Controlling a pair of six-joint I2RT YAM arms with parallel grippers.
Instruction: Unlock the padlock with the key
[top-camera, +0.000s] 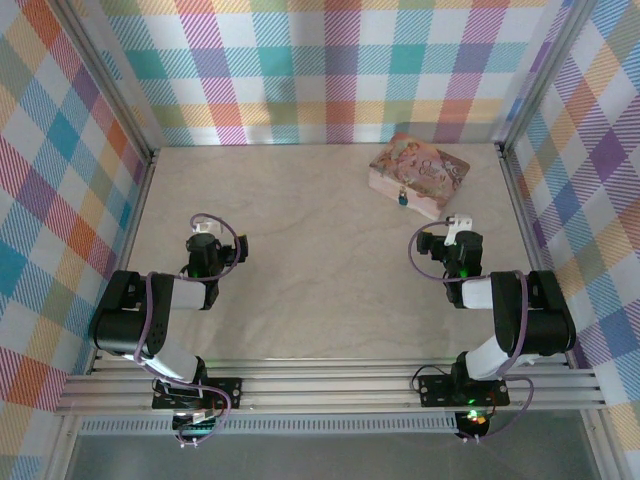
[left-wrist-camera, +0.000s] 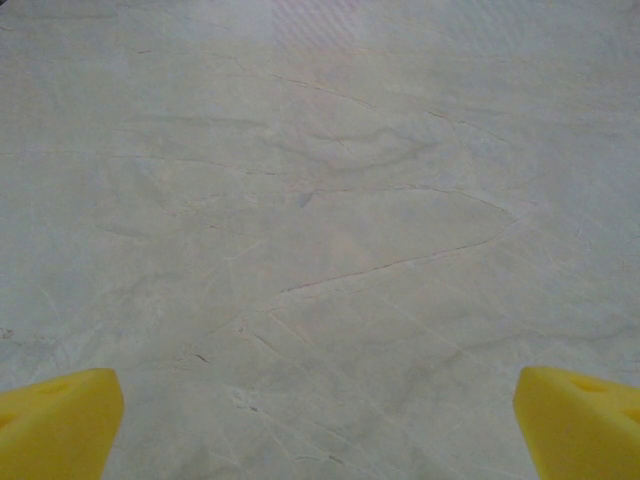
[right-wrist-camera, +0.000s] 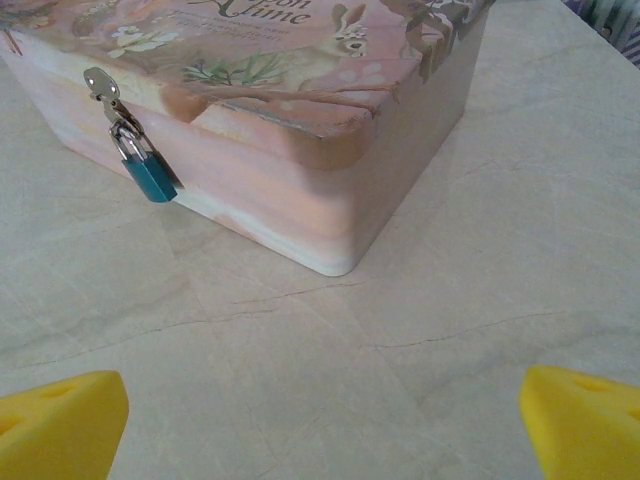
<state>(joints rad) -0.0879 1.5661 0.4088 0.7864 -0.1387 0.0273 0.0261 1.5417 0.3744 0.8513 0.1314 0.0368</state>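
Observation:
A small teal padlock (right-wrist-camera: 150, 178) with a silver shackle hangs from the hasp on the front of the pink illustrated tin box (right-wrist-camera: 330, 190), and the shackle looks closed. The box (top-camera: 418, 173) sits at the table's back right, with the padlock (top-camera: 402, 199) on its near side. My right gripper (right-wrist-camera: 320, 430) is open just short of the box's near corner, its yellow fingertips (right-wrist-camera: 60, 425) wide apart and holding nothing. My right gripper (top-camera: 455, 230) sits a little right of the padlock. Far left, my left gripper (top-camera: 205, 232) is open over bare table, yellow fingertips (left-wrist-camera: 55, 425) spread.
The marble-patterned tabletop (top-camera: 320, 270) is fenced by checked walls (top-camera: 330, 70) at the back and both sides. The box stands close to the right wall and back corner. Open table lies between the two arms.

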